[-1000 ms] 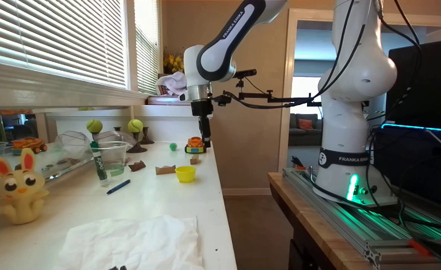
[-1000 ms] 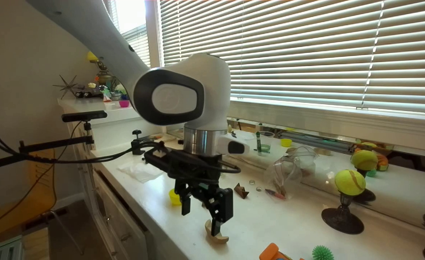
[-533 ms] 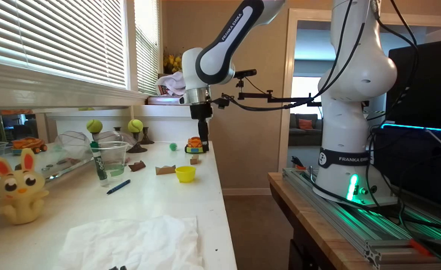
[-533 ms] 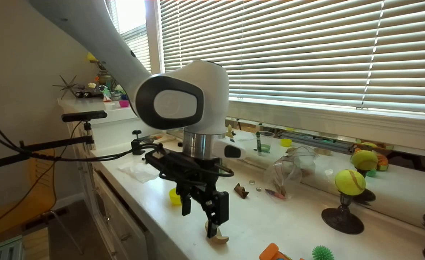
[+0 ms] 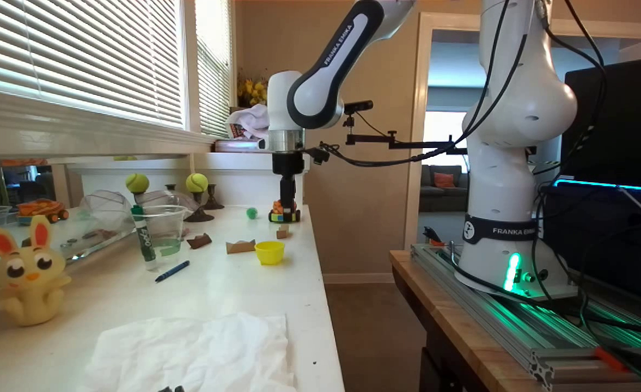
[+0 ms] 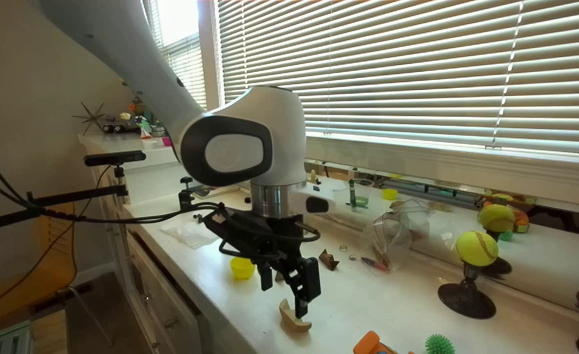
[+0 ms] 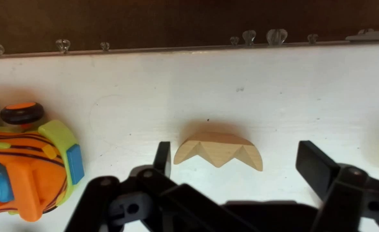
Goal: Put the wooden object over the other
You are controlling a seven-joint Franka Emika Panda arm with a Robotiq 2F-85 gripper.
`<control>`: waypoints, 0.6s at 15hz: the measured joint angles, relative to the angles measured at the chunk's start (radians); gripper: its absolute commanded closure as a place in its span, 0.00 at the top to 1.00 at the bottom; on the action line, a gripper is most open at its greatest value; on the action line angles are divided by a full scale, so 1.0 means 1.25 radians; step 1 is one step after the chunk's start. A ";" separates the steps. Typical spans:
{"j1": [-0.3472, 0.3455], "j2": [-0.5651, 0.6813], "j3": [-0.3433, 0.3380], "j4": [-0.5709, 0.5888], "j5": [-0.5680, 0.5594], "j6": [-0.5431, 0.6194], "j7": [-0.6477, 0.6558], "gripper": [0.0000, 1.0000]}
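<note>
Movement here! Compared with half a second ago, the gripper (image 7: 234, 157) has slid toward 9 o'clock in an exterior view, and the wrist of the arm (image 5: 320, 90) stands straighter; the tip now covers the middle of the orange-and-green toy (image 7: 31, 175). In an exterior view from elsewhere the same shift reads toward 3 o'clock, so more of the yellow cup (image 6: 242, 269) shows. The pale wooden object (image 7: 218, 149) hasn't budged.

And the jaws? Spread wide, holding nothing. The wooden object lies on the desk (image 5: 244, 296), and in the wrist view it sits between the fingers, closer to the one at 9 o'clock, bare white showing on either side.

Look how it points: long axis nearly 9 to 3 o'clock, the 3 o'clock end dipping slightly, curved back to 12, zigzag teeth to 6. In an exterior view (image 6: 291, 319) that axis slants from between 10 and 11 down to between 4 and 5, teeth toward 1 or 2.

The other, a tan-brown block (image 5: 240, 247), lies just at the cup's 9 o'clock side, with the pale piece apart from it at 2 o'clock.
</note>
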 measured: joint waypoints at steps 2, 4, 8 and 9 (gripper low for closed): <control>0.000 0.008 0.000 -0.009 0.004 0.024 0.004 1.00; -0.001 0.018 0.000 -0.015 0.008 0.043 0.005 1.00; -0.012 0.038 -0.002 -0.024 0.019 0.079 0.005 1.00; -0.016 0.043 -0.002 -0.024 0.021 0.087 0.005 1.00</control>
